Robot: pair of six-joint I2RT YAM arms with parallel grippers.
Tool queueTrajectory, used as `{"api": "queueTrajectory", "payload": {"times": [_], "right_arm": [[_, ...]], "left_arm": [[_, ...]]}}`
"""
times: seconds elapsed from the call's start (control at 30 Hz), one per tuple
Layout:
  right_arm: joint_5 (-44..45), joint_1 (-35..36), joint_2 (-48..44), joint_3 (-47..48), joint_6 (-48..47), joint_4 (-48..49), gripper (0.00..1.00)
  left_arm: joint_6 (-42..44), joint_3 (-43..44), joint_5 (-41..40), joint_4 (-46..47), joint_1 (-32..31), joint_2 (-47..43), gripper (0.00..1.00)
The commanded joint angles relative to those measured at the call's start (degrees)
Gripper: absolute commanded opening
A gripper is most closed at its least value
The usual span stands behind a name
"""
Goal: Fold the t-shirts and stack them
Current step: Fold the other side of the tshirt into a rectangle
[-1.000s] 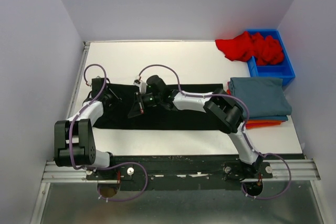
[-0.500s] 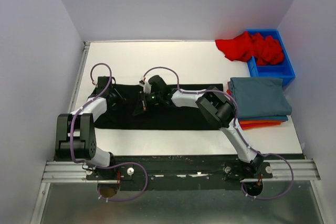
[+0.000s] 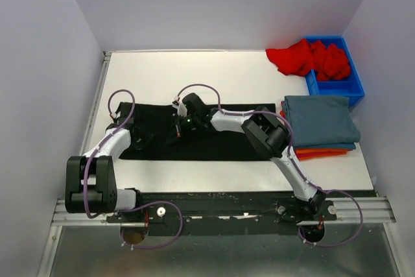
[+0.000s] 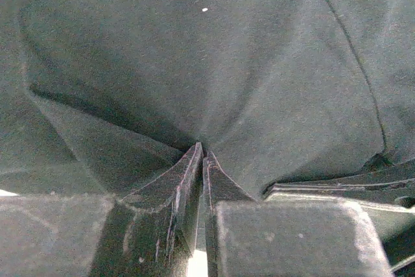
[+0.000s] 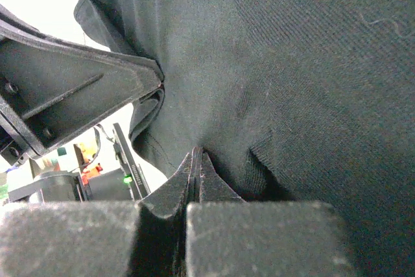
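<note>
Mid-fold, black tee (image 3: pixel 214 146) spread under both tools: left gripper (image 4: pixel 201 152) & right gripper (image 5: pixel 196 155) each clamped on a pinch of cloth at tips; next prob. left opens & re-grips, right stays put

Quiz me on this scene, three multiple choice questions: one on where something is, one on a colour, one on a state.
1. Where is the red t-shirt? A: heaped over the blue bin's left end. B: flat mid-table. C: on the rail.
2. The folded stack's top layer is? A: orange. B: slate-blue. C: black.
3. The left claw is? A: open in air. B: shut on the black t-shirt. C: gripping the bin.
Answers: A, red cloth spills from the bin; B, slate-blue covers the orange layer; B, its fingers pinch black cloth.
</note>
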Motion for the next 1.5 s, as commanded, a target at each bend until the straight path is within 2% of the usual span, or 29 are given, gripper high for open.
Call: {"api": "queueTrajectory", "payload": {"times": [0.0, 0.07, 0.2, 0.37, 0.43, 0.6, 0.7, 0.77, 0.87, 0.97, 1.13, 1.23, 1.37, 1.43, 1.47], "right_arm": [[0.13, 0.29, 0.97, 1.07, 0.08, -2.26, 0.01], [0.04, 0.29, 0.79, 0.90, 0.08, -2.26, 0.01], [-0.31, 0.29, 0.18, 0.54, 0.08, -2.26, 0.01], [-0.40, 0.29, -0.79, -0.25, -0.01, -1.91, 0.01], [-0.57, 0.29, -0.88, -0.34, 0.08, -1.73, 0.01], [-1.63, 0.29, -1.67, -1.47, 0.35, 0.64, 0.01], [-0.58, 0.29, -4.21, -2.97, -0.97, 1.52, 0.01], [1.35, 0.29, -6.23, -3.93, -3.16, 0.73, 0.01], [4.69, 0.29, -9.66, -6.04, -6.41, 0.55, 0.01], [8.29, 0.38, -13.61, -8.68, -9.49, 0.64, 0.01], [19.70, 0.29, -22.92, -16.67, -14.06, 0.91, 0.01], [31.29, 0.29, -31.70, -23.07, -15.82, -2.77, 0.01], [46.24, 0.21, -43.13, -30.38, -18.72, -9.01, 0.01], [56.50, -0.06, -45.61, -29.70, -14.11, -19.24, 0.01], [64.99, -0.06, -46.23, -28.47, -8.33, -29.14, 0.01]], "left_arm": [[-4.41, -3.19, -3.95, -7.03, -0.10, -4.20, 0.19], [-6.60, -3.72, -6.22, -10.18, -0.10, -6.57, 0.19], [-14.76, -2.67, -19.30, -23.00, -0.10, -13.08, 0.22], [-26.90, -1.18, -26.34, -35.14, -0.10, -19.23, 0.22], [-29.20, -0.30, -28.20, -37.70, -0.10, -21.69, 0.25], [-23.50, 0.93, -27.07, -33.32, -0.01, -24.96, 0.34], [-17.88, 1.20, -24.08, -26.92, -0.10, -25.05, 0.33], [-15.33, 0.94, -21.89, -22.27, -0.10, -24.61, 0.27], [-15.41, -0.20, -21.09, -16.90, -0.10, -24.08, 0.00], [-15.06, -2.57, -19.86, -9.35, -0.10, -23.73, 0.00], [-19.44, -4.07, -21.61, -3.71, -0.10, -21.88, 0.00], [-24.00, -5.30, -22.40, -2.47, -0.10, -21.97, 0.00], [-29.38, -9.34, -23.73, 0.95, -0.10, -26.35, 0.00], [-26.84, -10.92, -20.83, 4.89, -0.10, -28.64, 0.00], [-26.05, -11.45, -20.21, 6.57, -0.01, -28.91, 0.00]]}}
